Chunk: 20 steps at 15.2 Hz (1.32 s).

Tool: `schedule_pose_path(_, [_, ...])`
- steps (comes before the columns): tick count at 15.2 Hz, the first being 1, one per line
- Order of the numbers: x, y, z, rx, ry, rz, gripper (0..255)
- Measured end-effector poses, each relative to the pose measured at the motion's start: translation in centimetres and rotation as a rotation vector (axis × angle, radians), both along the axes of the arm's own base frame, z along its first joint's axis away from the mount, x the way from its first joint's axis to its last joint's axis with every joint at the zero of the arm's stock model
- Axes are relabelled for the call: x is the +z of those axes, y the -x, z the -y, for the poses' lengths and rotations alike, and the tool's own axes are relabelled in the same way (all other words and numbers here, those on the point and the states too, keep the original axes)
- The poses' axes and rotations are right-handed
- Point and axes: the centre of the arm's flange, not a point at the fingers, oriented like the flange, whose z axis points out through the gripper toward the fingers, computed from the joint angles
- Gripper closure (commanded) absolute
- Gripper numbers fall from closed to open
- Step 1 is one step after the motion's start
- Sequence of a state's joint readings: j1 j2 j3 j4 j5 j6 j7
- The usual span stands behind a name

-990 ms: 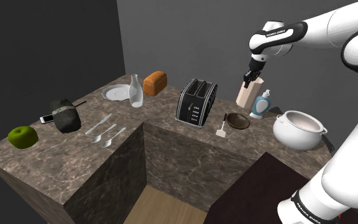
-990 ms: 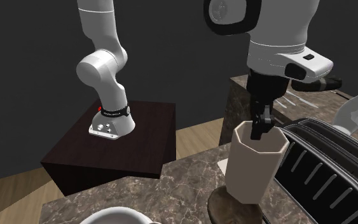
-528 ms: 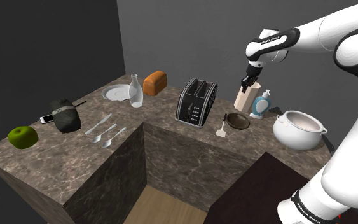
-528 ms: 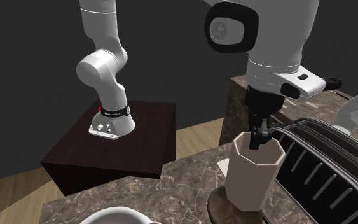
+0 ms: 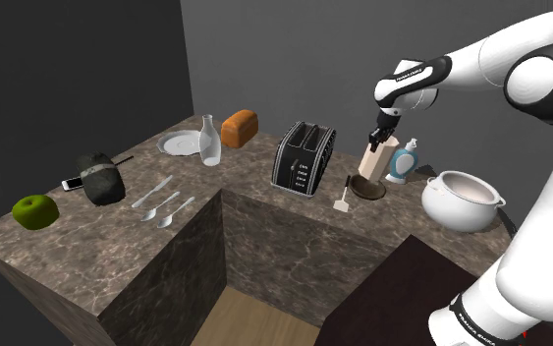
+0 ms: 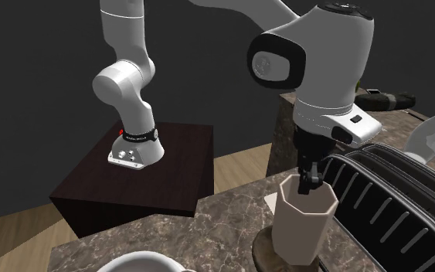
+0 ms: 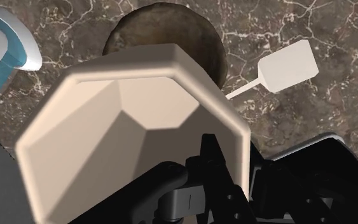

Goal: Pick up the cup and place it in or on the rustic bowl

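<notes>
A beige faceted cup (image 5: 371,160) (image 6: 304,224) (image 7: 120,121) hangs upright from my black gripper (image 5: 379,137) (image 6: 310,180) (image 7: 242,173), which is shut on the cup's rim with one finger inside the wall and one outside. Right under the cup sits the dark brown rustic bowl (image 5: 366,189) (image 6: 264,252) (image 7: 165,25). The cup's base is down at the bowl's rim. I cannot tell whether it touches the bowl. The cup hides most of the bowl in the wrist view.
A black toaster (image 5: 304,157) (image 6: 393,209) stands close beside the bowl. A blue and white soap dispenser (image 5: 402,161) (image 7: 2,54) and a white lidless pot (image 5: 463,200) are on the other side. A small white spatula (image 5: 344,201) (image 7: 285,67) lies by the bowl.
The arm has brought the cup down onto the bowl and a little toward the shoulder view's left. The grip on the rim is unchanged.
</notes>
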<state>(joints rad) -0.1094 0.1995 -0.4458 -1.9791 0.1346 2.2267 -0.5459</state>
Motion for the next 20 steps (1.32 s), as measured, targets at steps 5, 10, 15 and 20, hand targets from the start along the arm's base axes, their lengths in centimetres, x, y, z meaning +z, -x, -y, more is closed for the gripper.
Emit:
schedule_pose_path(5, [-2.7, -0.1, 0.0, 0.000, 0.000, 0.000, 255])
schedule_pose_path(10, [-5.1, -0.1, 0.0, 0.000, 0.000, 0.000, 255])
schedule_pose_path(15, [-5.4, 0.0, 0.0, 0.000, 0.000, 0.000, 255])
schedule_pose_path(20, [-5.4, 0.0, 0.0, 0.000, 0.000, 0.001, 0])
